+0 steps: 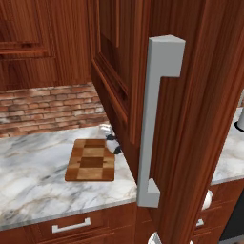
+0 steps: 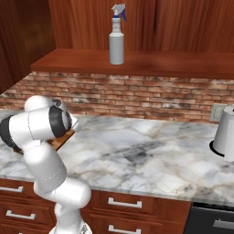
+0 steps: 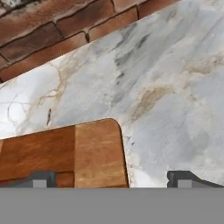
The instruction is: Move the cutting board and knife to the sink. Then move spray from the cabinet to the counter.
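Note:
The cutting board (image 1: pixel 90 160), a patchwork of light and dark brown squares, lies flat on the marble counter (image 1: pixel 33 186). My gripper (image 3: pixel 111 179) hangs open just above the board's right end; one fingertip is over the wood, the other over bare marble beside a rounded corner of the board (image 3: pixel 65 151). In the left base view the gripper (image 1: pixel 113 143) peeks out at the board's far right corner, partly hidden by a cabinet door. The spray (image 2: pixel 117 39), pale with a blue trigger top, stands upright on the open cabinet shelf (image 2: pixel 173 64). The knife and the sink are out of view.
An open reddish-brown cabinet door with a long grey handle (image 1: pixel 155 119) fills the foreground of the left base view. A white rounded vessel (image 2: pixel 226 135) stands on the counter at the far right. A brick backsplash (image 2: pixel 137 96) runs behind the counter.

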